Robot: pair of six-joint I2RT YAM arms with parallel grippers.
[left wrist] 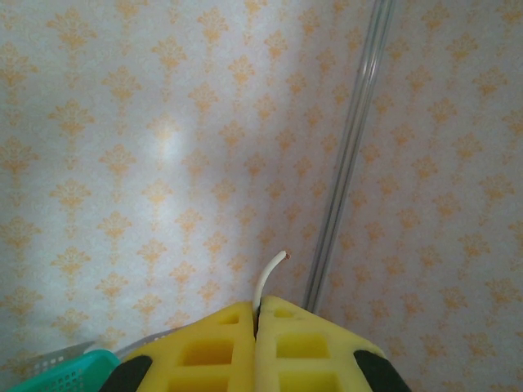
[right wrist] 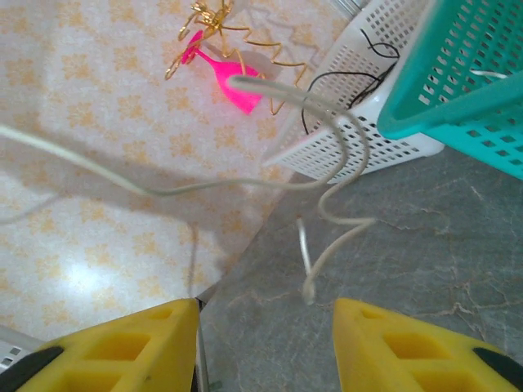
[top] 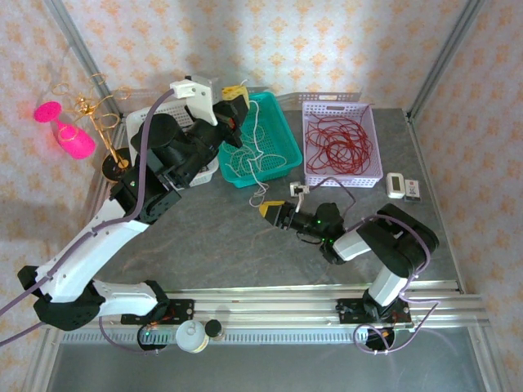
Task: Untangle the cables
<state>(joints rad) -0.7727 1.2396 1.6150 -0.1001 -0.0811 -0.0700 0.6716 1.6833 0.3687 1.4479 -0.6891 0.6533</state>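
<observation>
My left gripper is raised over the teal basket, shut on the white cable. The cable hangs from it in loops into that basket. In the left wrist view the cable's short end sticks up from between the closed yellow fingers. My right gripper is low over the table in front of the teal basket, open and holding nothing. In its wrist view a loose curl of the white cable dangles just ahead of the spread fingers. Red cable lies coiled in the lilac basket. Black cable lies in the white basket.
A gold wire stand and a pink goblet stand at the far left by the wall. Two small boxes lie right of the lilac basket. A small white camera is mounted near the right gripper. A metal rail runs along the near edge.
</observation>
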